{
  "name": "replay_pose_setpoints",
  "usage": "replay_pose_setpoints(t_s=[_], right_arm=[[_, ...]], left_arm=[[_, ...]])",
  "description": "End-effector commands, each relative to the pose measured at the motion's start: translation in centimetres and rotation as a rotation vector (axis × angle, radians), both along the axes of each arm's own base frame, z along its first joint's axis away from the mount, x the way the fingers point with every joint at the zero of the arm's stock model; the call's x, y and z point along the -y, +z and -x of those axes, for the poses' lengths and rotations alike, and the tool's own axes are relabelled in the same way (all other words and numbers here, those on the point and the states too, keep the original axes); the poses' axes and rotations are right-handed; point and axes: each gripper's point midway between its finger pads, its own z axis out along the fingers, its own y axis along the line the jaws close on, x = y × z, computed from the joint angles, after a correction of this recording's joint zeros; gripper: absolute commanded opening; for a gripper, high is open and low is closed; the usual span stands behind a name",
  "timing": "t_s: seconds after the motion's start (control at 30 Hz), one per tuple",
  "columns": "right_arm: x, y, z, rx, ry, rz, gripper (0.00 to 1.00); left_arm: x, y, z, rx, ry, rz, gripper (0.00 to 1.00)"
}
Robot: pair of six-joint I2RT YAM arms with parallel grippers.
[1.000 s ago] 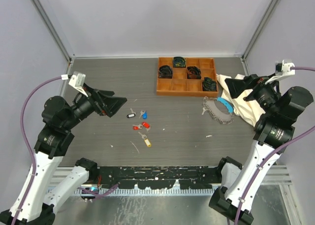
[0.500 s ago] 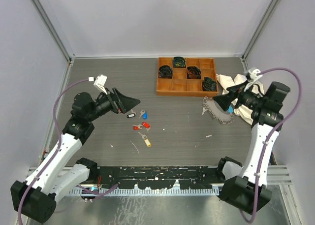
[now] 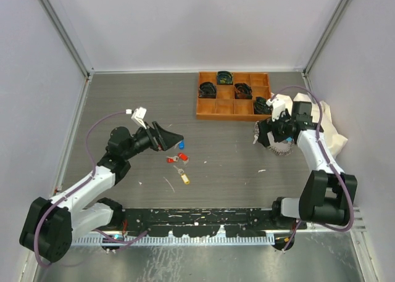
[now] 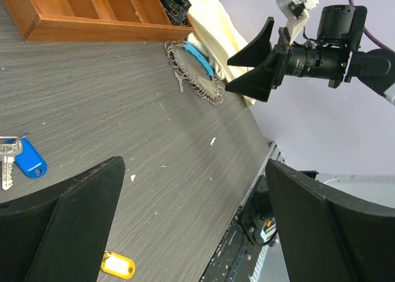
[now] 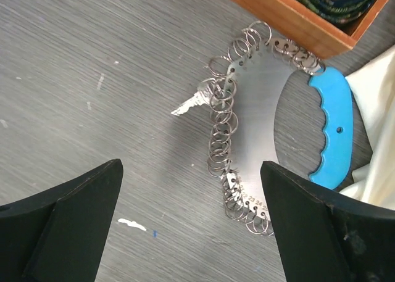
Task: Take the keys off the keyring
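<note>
The right fingers (image 5: 68,220) are spread wide and empty, hovering low over the keyring (image 5: 253,103), which lies flat on the grey desk (image 3: 216,91) just in front of the wooden tray (image 3: 233,116). In the right wrist view its crescent runs top to bottom, blue handle (image 5: 333,128) on the right; one hooked key (image 5: 188,105) points left. The left fingers (image 4: 74,220), equally wide and empty, hang over loose tagged keys (image 3: 180,157), that arm stretched low.

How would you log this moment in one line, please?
left claw: open, near loose keys | right claw: open, over keyring | one key attached
</note>
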Motion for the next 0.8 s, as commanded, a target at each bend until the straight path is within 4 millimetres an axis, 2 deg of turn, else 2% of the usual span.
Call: replay_pose_setpoints(t_s=[0.0,0.1,0.4,0.53,0.77], right_arm=[[2.2,0.6,-3.2,0.039,-0.069,0.121,0.98],[1.4,-0.2,-4.0,-0.008,-0.059,0.058,0.90],[1.5,-1.6,-6.3,-0.062,-0.096,0.008,0.56],[1.4,-2.7,-6.9,-0.098,-0.095,-0.018,0.44],[1.4,-4.0,-7.9,-0.153,-0.101,-0.066,0.40]], left_arm=[[0.0,2.7,-1.0,0.138,0.032,0.063,1.00],[0.0,2.8,-1.5,0.161,0.039,0.058,1.00],[0.2,1.8,-1.8,0.164,0.034,0.035,0.99],[0.1,1.5,-1.7,0.163,0.036,0.030,0.99],[0.1,1.0,-1.7,0.153,0.033,0.026,0.99]])
